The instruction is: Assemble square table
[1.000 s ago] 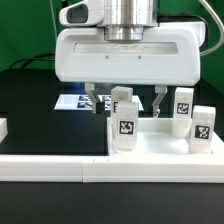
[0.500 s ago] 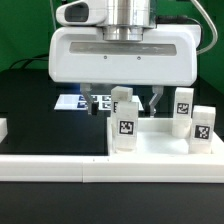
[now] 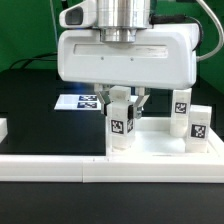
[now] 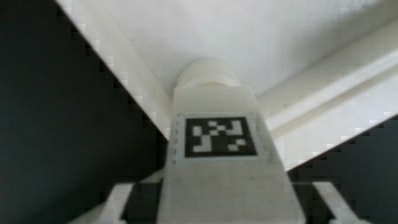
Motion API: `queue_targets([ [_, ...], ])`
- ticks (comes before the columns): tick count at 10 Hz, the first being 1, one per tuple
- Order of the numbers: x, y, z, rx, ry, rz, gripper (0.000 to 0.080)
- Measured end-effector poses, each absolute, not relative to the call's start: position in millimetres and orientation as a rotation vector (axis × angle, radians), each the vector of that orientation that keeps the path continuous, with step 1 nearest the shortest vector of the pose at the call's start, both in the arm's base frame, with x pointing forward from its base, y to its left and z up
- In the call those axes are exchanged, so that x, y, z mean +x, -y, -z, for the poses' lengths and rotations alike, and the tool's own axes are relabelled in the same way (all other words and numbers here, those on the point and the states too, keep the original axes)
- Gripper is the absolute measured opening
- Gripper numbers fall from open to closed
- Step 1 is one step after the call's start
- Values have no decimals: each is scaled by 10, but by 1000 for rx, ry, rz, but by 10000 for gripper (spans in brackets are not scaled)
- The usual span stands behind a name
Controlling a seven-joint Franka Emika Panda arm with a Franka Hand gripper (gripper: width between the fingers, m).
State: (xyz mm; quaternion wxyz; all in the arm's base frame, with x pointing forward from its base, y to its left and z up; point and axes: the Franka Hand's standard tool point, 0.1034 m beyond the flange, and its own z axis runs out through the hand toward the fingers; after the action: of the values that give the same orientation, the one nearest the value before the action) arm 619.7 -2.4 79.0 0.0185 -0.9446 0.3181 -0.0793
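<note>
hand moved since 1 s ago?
No. The hand stayed in place, and its fingers now close around a leg.

Tool (image 3: 124, 103) straddles leg (image 3: 120, 122); two legs (image 3: 182, 106) (image 3: 199, 125) crowd exterior view's right; black surface (image 3: 40, 110) on left open; rail (image 3: 60, 166) fronts.

Four white tagged block legs show in the exterior view: (image 3: 121, 126), (image 3: 118, 98), (image 3: 182, 103) and (image 3: 200, 127). There is one tabletop (image 3: 160, 148), one marker board (image 3: 82, 101) and one gripper (image 3: 122, 98).
</note>
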Motion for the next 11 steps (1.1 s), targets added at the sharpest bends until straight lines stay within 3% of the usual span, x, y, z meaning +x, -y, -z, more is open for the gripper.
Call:
queue_targets([
  [7,6238,-93,-745,-1978,-2286,6,291],
  [10,6248,-143,-747,-1737,-2445,31,291],
  [11,6246,-145,-740,-1761,-2430,33,443],
])
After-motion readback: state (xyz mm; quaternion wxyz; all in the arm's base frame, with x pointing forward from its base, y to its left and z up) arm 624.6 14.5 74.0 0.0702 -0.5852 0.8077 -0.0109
